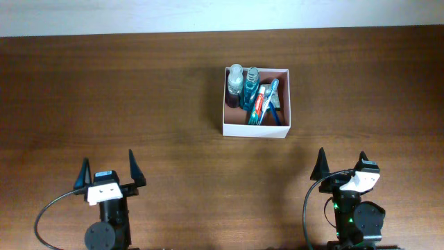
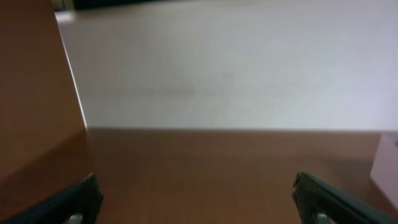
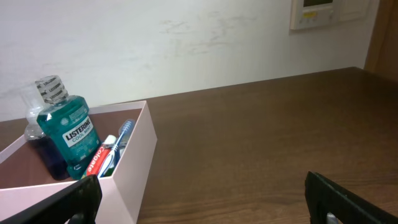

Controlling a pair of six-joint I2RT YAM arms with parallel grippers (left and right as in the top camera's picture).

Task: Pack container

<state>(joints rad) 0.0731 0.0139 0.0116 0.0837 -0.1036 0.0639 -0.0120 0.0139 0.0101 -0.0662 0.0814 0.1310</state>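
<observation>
The container (image 1: 255,129) sits at 1 o'clock on the table (image 1: 139,104), holding 2 bottles (image 1: 236,80), toothpaste (image 1: 259,101) and a toothbrush (image 1: 271,92). The left gripper (image 1: 109,165) at 7 o'clock and right gripper (image 1: 341,161) at 5 o'clock both gape empty.

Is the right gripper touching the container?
Apart. The overhead view shows bare table between the right gripper and the container.
</observation>
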